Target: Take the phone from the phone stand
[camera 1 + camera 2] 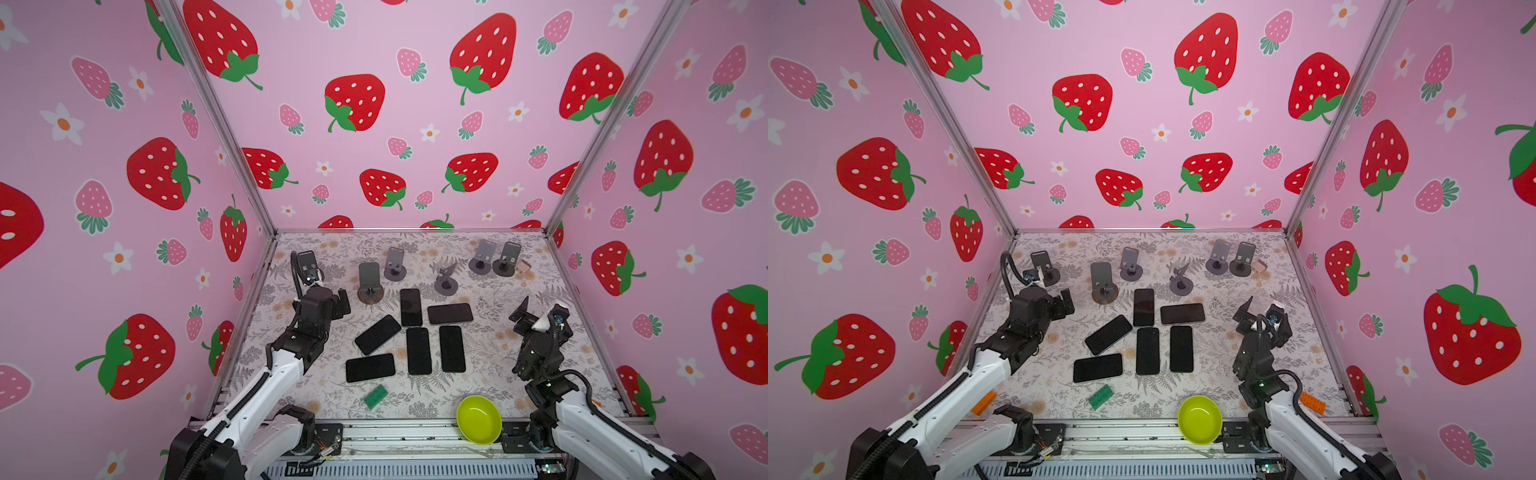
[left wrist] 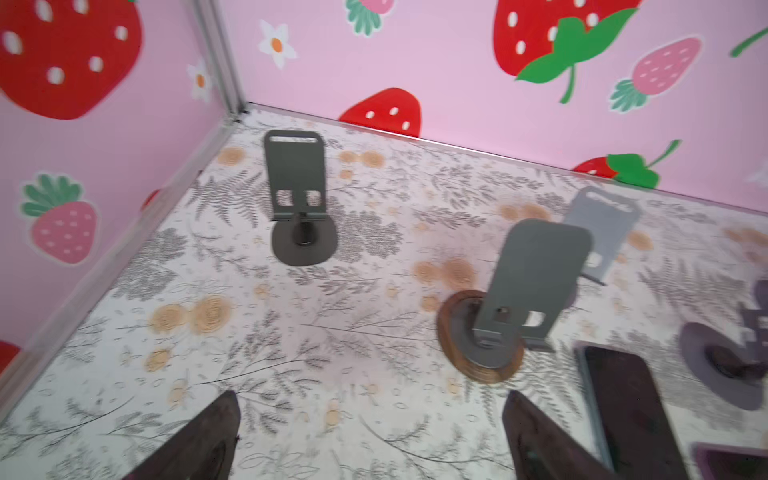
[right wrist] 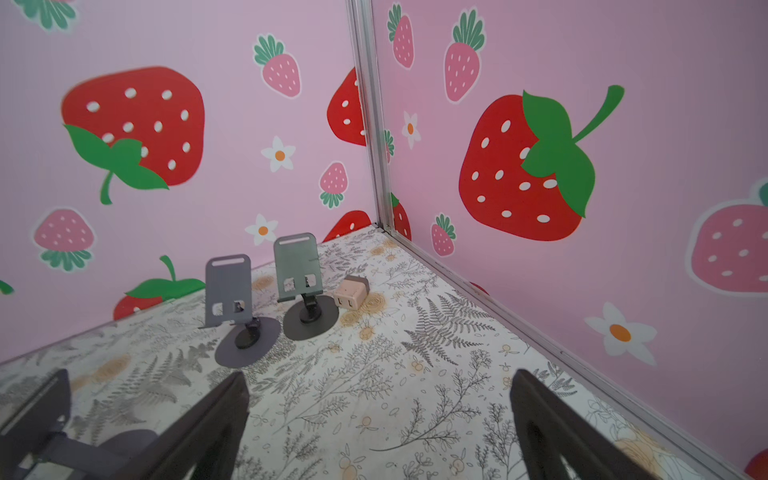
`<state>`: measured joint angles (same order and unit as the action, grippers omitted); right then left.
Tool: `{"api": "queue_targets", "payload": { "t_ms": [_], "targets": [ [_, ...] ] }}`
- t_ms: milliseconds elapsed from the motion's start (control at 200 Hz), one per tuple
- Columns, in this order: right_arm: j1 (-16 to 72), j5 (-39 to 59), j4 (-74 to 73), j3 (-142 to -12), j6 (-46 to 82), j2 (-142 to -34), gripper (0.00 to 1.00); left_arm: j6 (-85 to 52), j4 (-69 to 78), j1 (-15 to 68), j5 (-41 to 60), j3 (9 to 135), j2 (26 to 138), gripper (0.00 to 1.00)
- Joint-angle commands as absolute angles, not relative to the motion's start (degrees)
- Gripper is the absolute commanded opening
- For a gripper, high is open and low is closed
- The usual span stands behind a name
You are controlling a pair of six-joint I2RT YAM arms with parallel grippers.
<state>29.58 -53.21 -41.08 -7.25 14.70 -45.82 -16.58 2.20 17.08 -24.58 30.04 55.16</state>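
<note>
Presently, no phone is found seated in any stand. The left gripper (image 2: 372, 401) has its jaws spread wide with nothing between them, and hangs above bare table (image 2: 291, 332). Just ahead of it and off to one side stands the grey wooden-base stand (image 2: 536, 286), its cradle vacant. A dark stand (image 2: 297, 195) sits farther ahead toward the corner, also vacant. The nearest phone (image 2: 623, 407) lies flat on the table beside one finger of that gripper, apart from it. In both top views six phones lie flat in a loose cluster between the two arms, among them the centre phone (image 1: 418, 351). The right gripper (image 3: 380, 376) is likewise released and empty, and faces a pair of vacant stands (image 3: 228, 291) and a pink charger cube (image 3: 351, 293) well ahead. In my judgement the removal is complete, so far as these views show. The next move calls for confirming that no cradle is loaded, then pulling both arms clear without knocking the upright stands.
</note>
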Motion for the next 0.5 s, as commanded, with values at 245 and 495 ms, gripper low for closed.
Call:
{"api": "queue_targets", "payload": {
  "t_ms": [245,495],
  "targets": [
    [19.22,-26.78,-64.53,-1.35,-2.63,-56.95,1.00,-6.72,27.37,9.89,-26.18,19.56,61.70,0.99],
    [10.09,-15.72,-73.53,-2.42,0.14,-70.06,1.00,2.74,42.18,6.71,-13.49,19.94,75.83,0.99]
  ]
}}
